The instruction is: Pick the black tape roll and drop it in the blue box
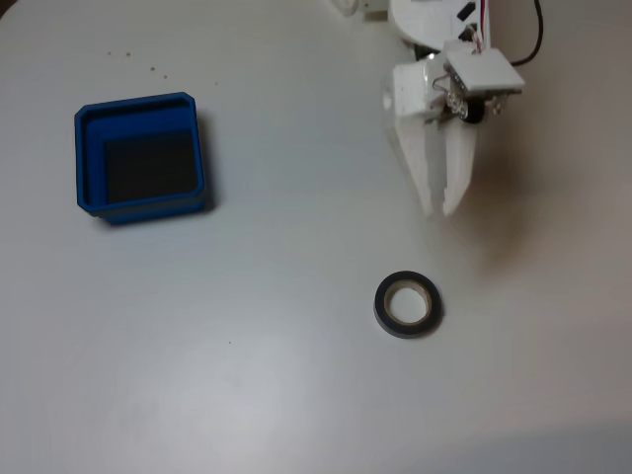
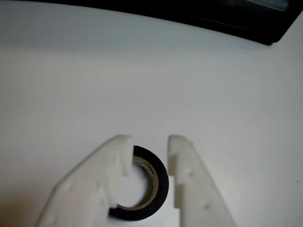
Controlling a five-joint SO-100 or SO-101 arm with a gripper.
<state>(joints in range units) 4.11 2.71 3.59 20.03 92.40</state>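
I'm hovering the narrowly parted gripper (image 1: 440,209) short of the black tape roll (image 1: 408,304), lying mid-table (image 1: 247,375).

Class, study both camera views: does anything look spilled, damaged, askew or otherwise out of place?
Nothing serious stands out. The black tape roll lies flat and intact on the table, the blue box sits upright and empty, and the gripper hangs apart from the roll. A few small dark specks dot the table beyond the box.
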